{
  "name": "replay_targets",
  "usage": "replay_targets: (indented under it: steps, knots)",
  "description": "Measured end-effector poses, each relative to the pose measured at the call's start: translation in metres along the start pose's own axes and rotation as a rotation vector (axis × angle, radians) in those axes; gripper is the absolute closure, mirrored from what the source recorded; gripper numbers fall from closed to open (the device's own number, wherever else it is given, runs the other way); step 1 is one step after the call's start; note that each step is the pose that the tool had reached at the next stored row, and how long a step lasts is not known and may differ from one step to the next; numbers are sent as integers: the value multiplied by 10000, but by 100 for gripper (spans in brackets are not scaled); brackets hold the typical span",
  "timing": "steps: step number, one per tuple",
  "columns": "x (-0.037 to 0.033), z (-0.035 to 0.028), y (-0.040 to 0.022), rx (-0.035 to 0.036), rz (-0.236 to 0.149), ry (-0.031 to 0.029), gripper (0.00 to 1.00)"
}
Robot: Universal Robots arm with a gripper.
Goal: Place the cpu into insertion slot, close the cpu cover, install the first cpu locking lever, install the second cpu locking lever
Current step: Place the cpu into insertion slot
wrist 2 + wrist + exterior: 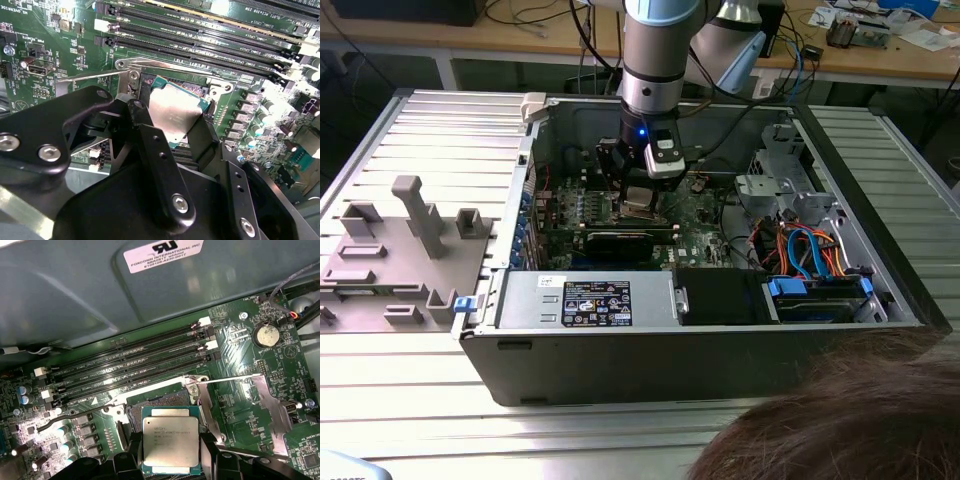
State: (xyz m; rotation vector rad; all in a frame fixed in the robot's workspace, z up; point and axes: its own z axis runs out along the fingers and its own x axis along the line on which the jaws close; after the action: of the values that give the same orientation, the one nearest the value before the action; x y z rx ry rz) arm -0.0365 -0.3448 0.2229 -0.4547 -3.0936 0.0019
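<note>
Currently the hand (171, 452) grips the cpu (170, 437) over the insertion slot (152, 400).

cpu (170, 440): two opposite edges covered by fingers (210, 452) in both wrist views.
socket (150, 400): mostly hidden under cpu.
arm (660, 50): cut off at exterior view's top edge.
hair (840, 420): person's, cut off at exterior view's bottom edge.

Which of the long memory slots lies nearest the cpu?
The slot bordering the socket, beside the cpu; the others lie farther off, toward the grey case wall.
</note>
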Motion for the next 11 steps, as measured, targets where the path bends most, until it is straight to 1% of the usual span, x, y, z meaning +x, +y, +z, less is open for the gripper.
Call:
replay_targets:
  steps: [11]
  knots:
    - [0, 3, 0, 1, 85, -1, 46]
